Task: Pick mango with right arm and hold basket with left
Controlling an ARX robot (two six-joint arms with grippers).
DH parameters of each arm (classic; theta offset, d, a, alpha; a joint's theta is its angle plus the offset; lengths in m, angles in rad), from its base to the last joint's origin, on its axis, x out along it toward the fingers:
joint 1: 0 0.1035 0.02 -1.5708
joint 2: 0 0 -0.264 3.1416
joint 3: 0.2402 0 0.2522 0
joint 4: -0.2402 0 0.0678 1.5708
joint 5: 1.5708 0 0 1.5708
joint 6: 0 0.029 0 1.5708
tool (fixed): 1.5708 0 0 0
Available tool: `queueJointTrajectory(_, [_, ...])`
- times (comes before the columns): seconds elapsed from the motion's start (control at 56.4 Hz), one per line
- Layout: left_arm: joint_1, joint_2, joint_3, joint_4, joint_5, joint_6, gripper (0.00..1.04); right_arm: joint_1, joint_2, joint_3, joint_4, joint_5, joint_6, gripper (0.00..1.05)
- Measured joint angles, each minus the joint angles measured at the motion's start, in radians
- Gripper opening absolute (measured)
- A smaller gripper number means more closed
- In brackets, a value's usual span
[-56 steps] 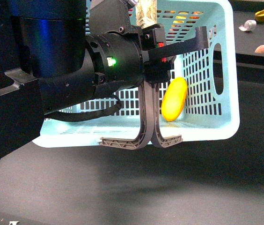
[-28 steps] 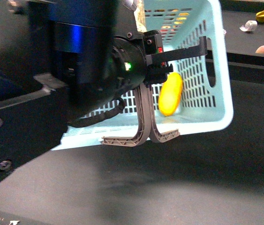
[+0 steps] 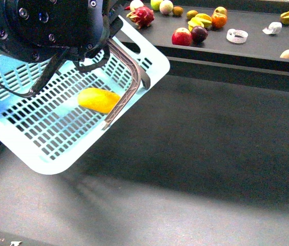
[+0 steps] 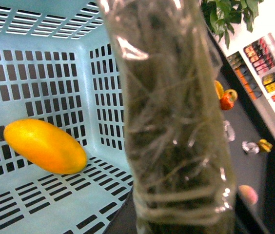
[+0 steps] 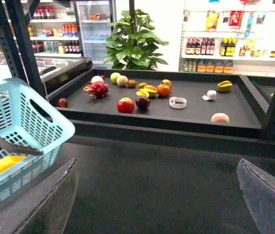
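Turquoise basket [image 3: 57,148] has swung left with your mango [image 3: 99,100] inside, left claw's grip hidden, right claw [image 5: 157,200] released.

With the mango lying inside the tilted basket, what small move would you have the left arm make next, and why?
Probably level the basket gently. In the front view it hangs tilted under the left end effector, which the arm hides there; the taped handle fills the left wrist view. The mango lies loose on the slotted floor and might slide. The right end effector is open and empty.
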Motion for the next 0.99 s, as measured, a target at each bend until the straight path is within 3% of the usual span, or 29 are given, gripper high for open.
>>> queueJointTrajectory(0.39, [0.073, 0.155, 0.151, -0.081, -0.003, -0.394, 0.05, 0.0, 0.0, 0.0, 0.0, 0.0, 0.0, 0.96])
queueJointTrajectory(0.851, [0.103, 0.211, 0.228, -0.203, 0.045, -0.53, 0.05, 0.0, 0.0, 0.0, 0.0, 0.0, 0.0, 0.96])
queueJointTrajectory(0.993, [0.101, 0.212, 0.238, -0.233, 0.047, -0.521, 0.27, 0.0, 0.0, 0.0, 0.0, 0.0, 0.0, 0.96])
